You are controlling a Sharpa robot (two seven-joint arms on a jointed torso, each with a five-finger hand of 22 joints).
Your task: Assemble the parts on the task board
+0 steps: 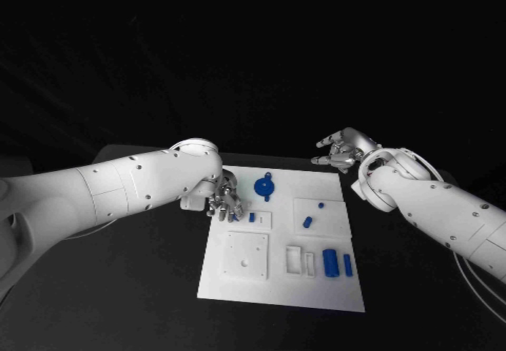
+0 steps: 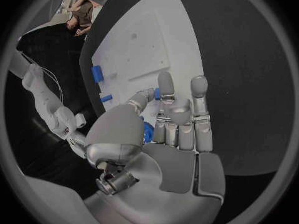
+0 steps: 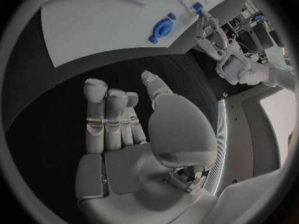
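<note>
The white task board (image 1: 238, 281) lies in the middle of the black table. My left hand (image 1: 224, 201) reaches over its left edge beside a blue gear-shaped part (image 1: 265, 186). It pinches a small blue part (image 2: 157, 92) between thumb and a finger, over a small frame on the board. The same small blue part (image 1: 253, 216) sits at the fingertips in the head view. My right hand (image 1: 339, 152) hovers past the board's far right corner, fingers apart and holding nothing. In the right wrist view the right hand (image 3: 131, 134) faces the gear (image 3: 163, 29).
Two small blue pieces (image 1: 319, 205) (image 1: 307, 221) sit on a raised square at the board's right. Two blue cylinders (image 1: 330, 262) (image 1: 348, 265) lie near its right edge. A square plate with holes (image 1: 248, 256) occupies the near left. Dark table surrounds the board.
</note>
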